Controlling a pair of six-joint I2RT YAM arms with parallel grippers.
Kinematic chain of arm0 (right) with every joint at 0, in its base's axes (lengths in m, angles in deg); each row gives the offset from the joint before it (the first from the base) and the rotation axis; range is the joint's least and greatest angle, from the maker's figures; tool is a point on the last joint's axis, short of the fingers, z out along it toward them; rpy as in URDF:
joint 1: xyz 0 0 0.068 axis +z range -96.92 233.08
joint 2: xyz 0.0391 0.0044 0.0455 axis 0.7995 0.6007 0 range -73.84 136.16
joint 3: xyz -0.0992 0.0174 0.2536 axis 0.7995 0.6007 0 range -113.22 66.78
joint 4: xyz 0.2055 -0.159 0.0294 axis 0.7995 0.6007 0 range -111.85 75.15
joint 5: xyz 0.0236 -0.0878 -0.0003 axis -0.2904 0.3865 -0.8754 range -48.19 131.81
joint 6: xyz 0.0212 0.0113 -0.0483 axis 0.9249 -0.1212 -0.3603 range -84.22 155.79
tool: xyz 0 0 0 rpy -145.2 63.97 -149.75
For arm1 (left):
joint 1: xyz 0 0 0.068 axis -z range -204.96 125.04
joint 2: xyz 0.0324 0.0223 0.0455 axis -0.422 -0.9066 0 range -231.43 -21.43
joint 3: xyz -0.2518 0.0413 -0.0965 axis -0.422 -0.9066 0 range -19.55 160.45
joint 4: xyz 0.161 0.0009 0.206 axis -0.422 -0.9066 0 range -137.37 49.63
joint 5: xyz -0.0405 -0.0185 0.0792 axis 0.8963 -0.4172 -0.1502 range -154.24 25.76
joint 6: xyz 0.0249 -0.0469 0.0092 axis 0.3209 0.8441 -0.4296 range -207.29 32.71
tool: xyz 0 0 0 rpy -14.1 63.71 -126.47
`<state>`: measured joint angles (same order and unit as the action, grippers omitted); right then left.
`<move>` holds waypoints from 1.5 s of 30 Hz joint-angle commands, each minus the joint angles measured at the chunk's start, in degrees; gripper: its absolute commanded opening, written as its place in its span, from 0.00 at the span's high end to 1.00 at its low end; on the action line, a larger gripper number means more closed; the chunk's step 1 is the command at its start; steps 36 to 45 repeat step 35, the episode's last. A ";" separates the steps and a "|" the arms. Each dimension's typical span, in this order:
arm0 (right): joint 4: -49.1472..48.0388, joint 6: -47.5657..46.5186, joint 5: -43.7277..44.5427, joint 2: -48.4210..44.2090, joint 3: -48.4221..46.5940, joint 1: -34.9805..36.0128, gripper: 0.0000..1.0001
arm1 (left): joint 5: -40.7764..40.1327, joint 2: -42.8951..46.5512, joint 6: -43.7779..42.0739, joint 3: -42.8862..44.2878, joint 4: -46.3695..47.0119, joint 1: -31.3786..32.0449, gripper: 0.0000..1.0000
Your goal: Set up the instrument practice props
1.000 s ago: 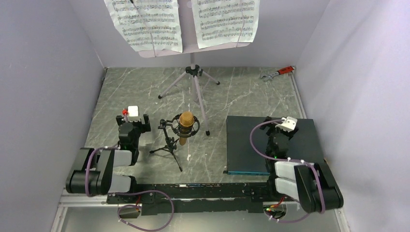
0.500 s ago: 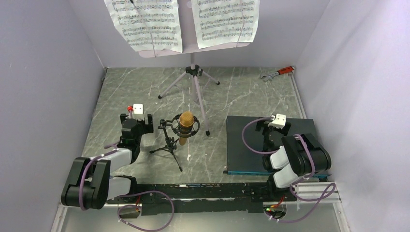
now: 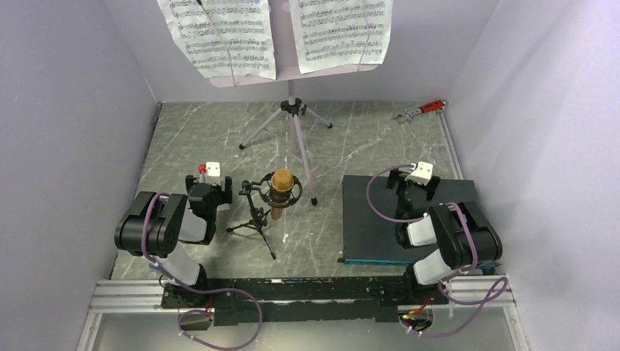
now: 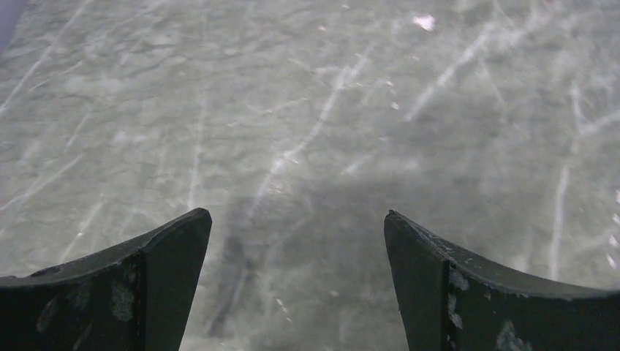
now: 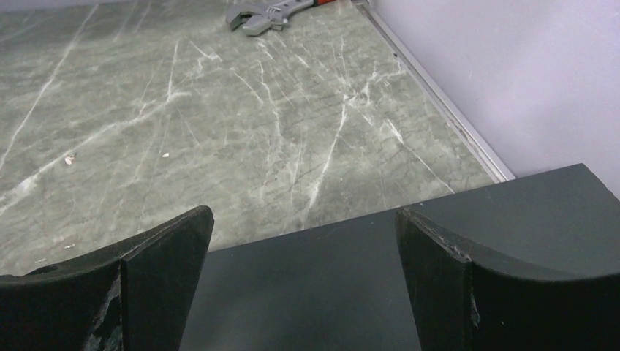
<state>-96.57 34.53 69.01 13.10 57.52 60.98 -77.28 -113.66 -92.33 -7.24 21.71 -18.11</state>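
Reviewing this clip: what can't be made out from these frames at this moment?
Top view: sheet-music pages and music stand are cut off by the upper edge.
Top view: dark board, near right part hidden under the right arm.
Right wrist view: wrench is cut by the top edge.
Left wrist view: only table shows, no prop.

- One pale perforated music stand [image 3: 292, 108] on a silver tripod.
- Two white sheet-music pages [image 3: 217, 36].
- One gold microphone [image 3: 281, 191].
- One small black tripod mic stand [image 3: 254, 219].
- One dark flat board [image 3: 373, 219].
- One red-handled wrench [image 3: 420, 110].
- Two robot arms [image 3: 157, 234], so two tools: the left tool [image 4: 296, 219] and the right tool [image 5: 303, 216].
- One marbled grey worktop [image 3: 365, 139].
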 commanded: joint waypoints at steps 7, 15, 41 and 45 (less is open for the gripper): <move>0.24 0.98 1.01 -0.97 -0.98 -0.25 0.00 | 7.51 -1.50 3.18 8.06 -2.63 -6.67 0.06; 2.36 1.17 0.40 -1.07 -1.97 -0.78 0.00 | 9.51 -0.83 2.54 7.50 -2.89 -6.74 0.06; 2.52 1.17 -0.19 -1.07 -2.08 -1.22 0.00 | 6.47 -1.20 7.03 10.09 -7.43 -8.87 0.06; 2.52 1.17 -0.19 -1.07 -2.08 -1.22 0.00 | 6.47 -1.20 7.03 10.09 -7.43 -8.87 0.06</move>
